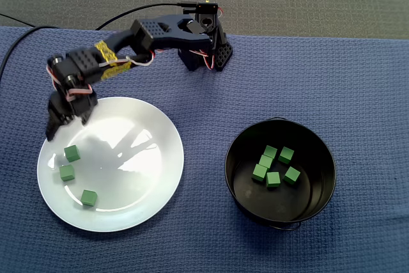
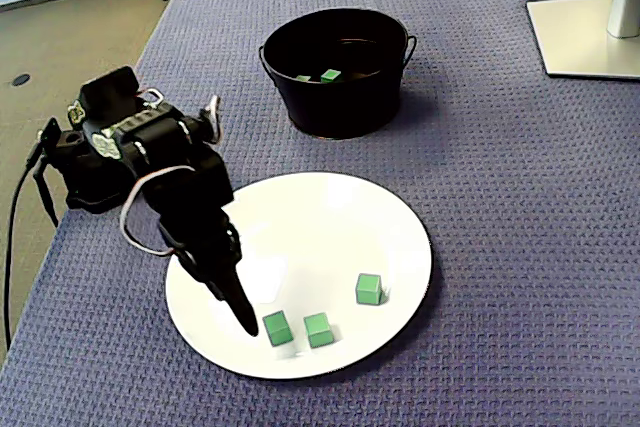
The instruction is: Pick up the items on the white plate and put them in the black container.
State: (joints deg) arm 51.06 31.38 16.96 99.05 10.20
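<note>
**Gripper low over the plate's rim, beside a cube**

Gripper (image 2: 243,325) points down at the white plate (image 2: 400,217), its tip just beside the nearest green cube (image 2: 277,327); its jaws are partly open. Two more cubes (image 2: 318,328) (image 2: 369,289) lie apart on the plate. The black container (image 1: 229,158), well away on the blue-clothed counter (image 1: 358,81), holds several green cubes (image 1: 273,179). A white stand base (image 2: 585,37) sits beyond.

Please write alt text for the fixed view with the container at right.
A black robot arm holds its gripper over the left edge of a white plate with three green cubes. At the right, a black container holds several more green cubes.
</note>
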